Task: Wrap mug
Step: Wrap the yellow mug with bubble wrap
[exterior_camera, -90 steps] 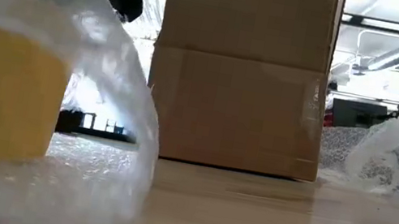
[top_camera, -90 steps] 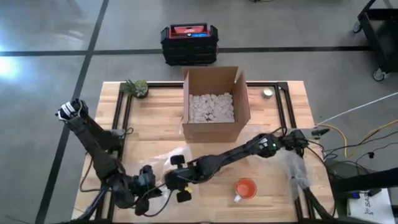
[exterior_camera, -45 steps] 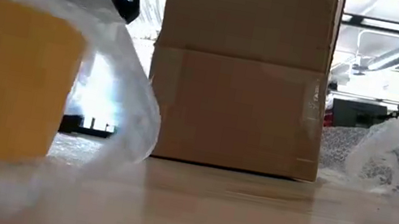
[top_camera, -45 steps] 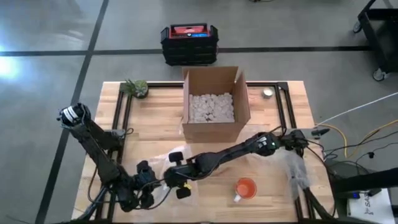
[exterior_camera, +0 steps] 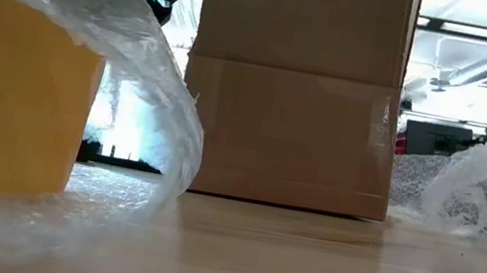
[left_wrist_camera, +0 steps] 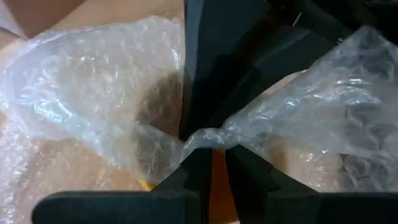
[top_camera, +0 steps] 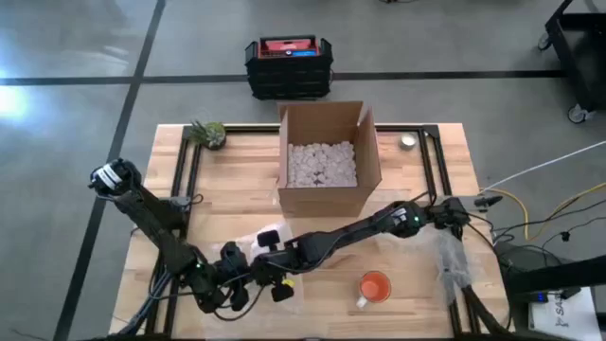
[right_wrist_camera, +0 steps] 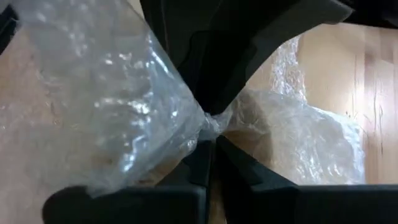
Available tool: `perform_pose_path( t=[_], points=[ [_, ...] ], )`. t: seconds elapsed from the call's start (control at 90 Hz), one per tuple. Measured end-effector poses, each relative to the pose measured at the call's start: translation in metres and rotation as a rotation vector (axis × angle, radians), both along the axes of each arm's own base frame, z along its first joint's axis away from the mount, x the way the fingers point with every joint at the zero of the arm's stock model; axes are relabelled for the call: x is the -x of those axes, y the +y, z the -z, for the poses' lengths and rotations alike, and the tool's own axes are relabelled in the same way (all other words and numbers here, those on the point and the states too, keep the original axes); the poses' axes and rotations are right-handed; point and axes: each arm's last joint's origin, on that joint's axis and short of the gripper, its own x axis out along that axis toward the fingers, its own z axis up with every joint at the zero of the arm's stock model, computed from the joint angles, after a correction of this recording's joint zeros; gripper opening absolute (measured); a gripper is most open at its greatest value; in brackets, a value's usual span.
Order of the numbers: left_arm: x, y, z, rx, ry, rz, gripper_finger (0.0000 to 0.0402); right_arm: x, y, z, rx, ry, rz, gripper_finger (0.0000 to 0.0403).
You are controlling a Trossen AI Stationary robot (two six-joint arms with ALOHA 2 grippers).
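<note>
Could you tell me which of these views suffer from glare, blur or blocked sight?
Low view: the yellow mug and bubble wrap loom near and soft, with bright backlight behind. Left wrist view: glare on the wrap. Right wrist view: dark fingers block much.

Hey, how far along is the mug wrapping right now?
Done: bubble wrap is already draped over the yellow mug at the table's front left. In hand: the left gripper and right gripper each have jaws shut on a pinched bunch of wrap. Left: closing the wrap around the mug; the orange mug sits unwrapped.
</note>
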Motion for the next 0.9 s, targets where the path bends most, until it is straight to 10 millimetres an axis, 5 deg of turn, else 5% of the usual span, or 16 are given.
perform_pose_path(
  t=[0.244,0.356,0.456,0.622,0.9],
  points=[
    [-0.001,0.0,0.0,0.016,-0.018,-0.031,0.0036,0.028,-0.005,-0.069,0.042,-0.01,-0.079,0.0002],
    [-0.001,0.0,-0.001,0.021,-0.032,-0.035,0.0036,0.028,-0.006,-0.075,-0.015,-0.028,-0.095,0.0002],
    [-0.002,0.0,-0.001,0.023,-0.037,-0.038,0.0036,0.021,0.002,-0.057,-0.089,-0.002,-0.143,0.0002],
    [-0.001,0.0,-0.005,0.049,-0.04,-0.031,0.0036,0.005,0.006,0.01,-0.065,0.098,-0.13,0.0002],
    [0.01,0.002,-0.03,0.222,-0.048,0.03,0.0036,-0.001,0.008,0.022,-0.053,0.069,-0.14,0.0002]
  ],
)
